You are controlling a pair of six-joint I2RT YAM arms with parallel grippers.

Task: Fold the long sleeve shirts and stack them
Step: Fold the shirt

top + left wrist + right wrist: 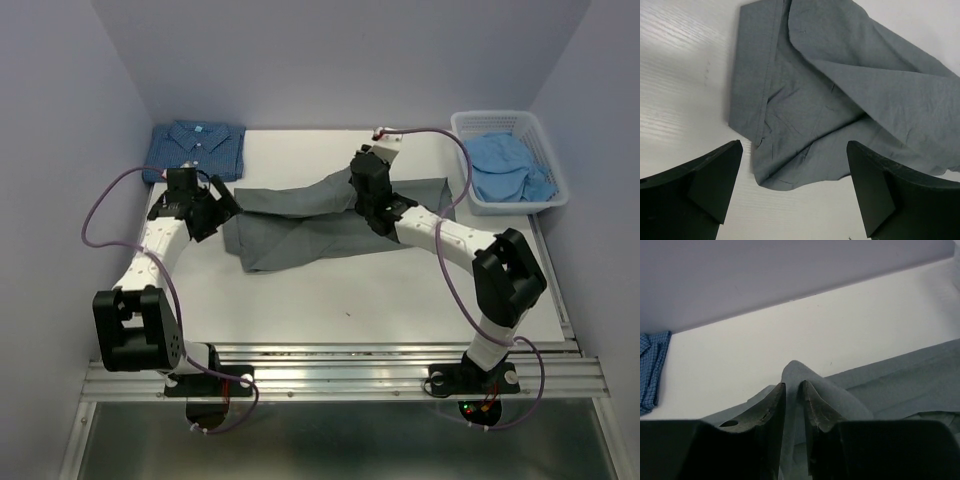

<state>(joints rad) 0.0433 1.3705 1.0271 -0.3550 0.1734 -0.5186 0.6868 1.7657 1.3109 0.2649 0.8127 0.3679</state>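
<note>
The plain grey shirt [300, 235] lies partly folded across the middle of the table. My right gripper [362, 172] is shut on a pinched fold of the grey shirt [805, 377] at its far edge, holding it well above the table. My left gripper [225, 205] is open and empty just above the shirt's left end; the grey cloth's corner [805, 130] lies ahead of its fingers [715, 175]. The dark blue dotted shirt [195, 148] sits folded at the back left and shows in the right wrist view [651, 367]. The pale blue shirt [505, 165] lies crumpled in the basket.
A white lattice basket [460, 125] stands at the back right, on the table's edge. Lavender walls enclose the left, back and right sides. The white table [330, 300] has bare surface in front of the grey shirt.
</note>
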